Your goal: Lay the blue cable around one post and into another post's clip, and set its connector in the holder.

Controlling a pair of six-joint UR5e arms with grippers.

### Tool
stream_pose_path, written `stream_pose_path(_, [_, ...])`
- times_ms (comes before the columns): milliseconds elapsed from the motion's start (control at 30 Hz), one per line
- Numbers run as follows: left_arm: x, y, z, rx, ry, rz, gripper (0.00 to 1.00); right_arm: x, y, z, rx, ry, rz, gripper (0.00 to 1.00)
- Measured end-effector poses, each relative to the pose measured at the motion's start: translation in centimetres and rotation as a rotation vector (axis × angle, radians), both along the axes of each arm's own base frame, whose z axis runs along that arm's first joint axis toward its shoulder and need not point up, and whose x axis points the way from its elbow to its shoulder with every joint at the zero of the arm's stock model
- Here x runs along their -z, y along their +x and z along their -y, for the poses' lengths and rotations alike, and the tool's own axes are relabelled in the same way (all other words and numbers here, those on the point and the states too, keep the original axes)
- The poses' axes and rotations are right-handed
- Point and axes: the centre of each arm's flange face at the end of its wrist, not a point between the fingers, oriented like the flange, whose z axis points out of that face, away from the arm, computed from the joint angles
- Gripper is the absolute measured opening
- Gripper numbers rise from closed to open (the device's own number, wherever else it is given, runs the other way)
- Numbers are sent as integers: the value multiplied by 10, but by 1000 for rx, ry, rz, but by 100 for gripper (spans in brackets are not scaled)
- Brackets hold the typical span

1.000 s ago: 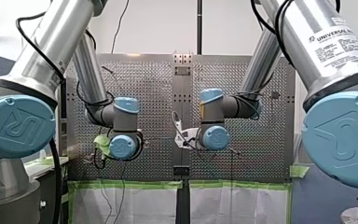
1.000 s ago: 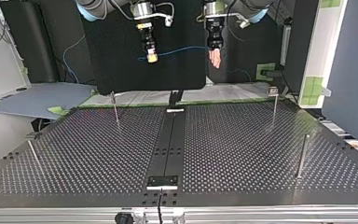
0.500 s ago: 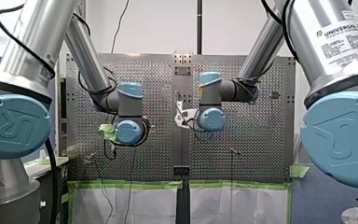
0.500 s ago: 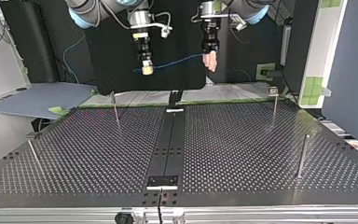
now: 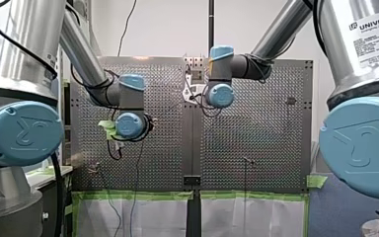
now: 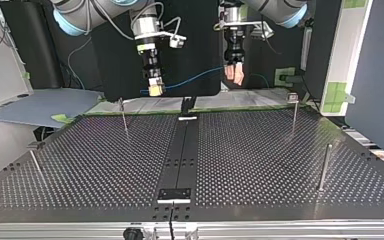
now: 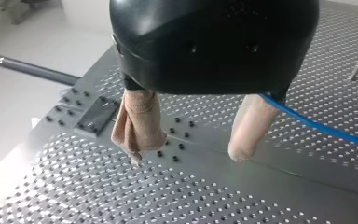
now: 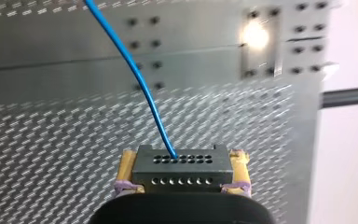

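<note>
A grey metal connector (image 8: 181, 169) with two rows of small holes is clamped between the yellow pads (image 8: 127, 171) of the right gripper (image 8: 182, 173). The blue cable (image 8: 139, 79) is seen entering one hole in the connector's upper row and curving away ahead of it. Beyond the connector the perforated table (image 8: 51, 135) is spread, crossed by a plain strip (image 8: 74, 51) dotted with bolt holes. A dark rod (image 8: 349, 96) is seen past the table's edge, well apart from the connector.

The thin blue cable (image 6: 195, 78) runs in a shallow, slack line through the air above the table, clear of the upright metal posts (image 6: 124, 116). Its end enters a grey, hole-studded connector (image 8: 182, 169), clamped level in the right gripper (image 8: 182, 173).
</note>
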Motion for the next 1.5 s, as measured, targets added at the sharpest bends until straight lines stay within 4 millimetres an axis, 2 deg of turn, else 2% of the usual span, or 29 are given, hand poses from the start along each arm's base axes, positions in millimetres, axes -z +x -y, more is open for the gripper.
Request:
stream_pose_path(100, [-9,6,-6,0,-29,3,100,-20,4,-1,-15,-27,-8,0])
stream_pose_path(400, [-45,27,-25,-4,-122,28,100,-50,19,-2,-41,-53,-38,0])
stream_pose_path(600, [-80,46,-41,-59,-183,74,100,-69,29,-3,-53,-59,-48,0])
stream_pose_path(833, [-124,65,-66,-175,-169,137,100,-90,41,-3,-68,-54,-56,0])
stream_pose_path(967, [-152,73,-83,-251,-148,172,100,-89,52,0,-87,-38,-78,0])
stream_pose_path(1233, [-202,81,-113,-363,-143,234,100,-75,76,-1,-131,0,-129,0])
stream_pose_path(1400, [-235,79,-122,-387,-149,274,100,-68,88,2,-143,16,-151,0])
stream_pose_path(1500, [-256,75,-125,-392,-156,300,100,-72,94,5,-146,8,-144,0])
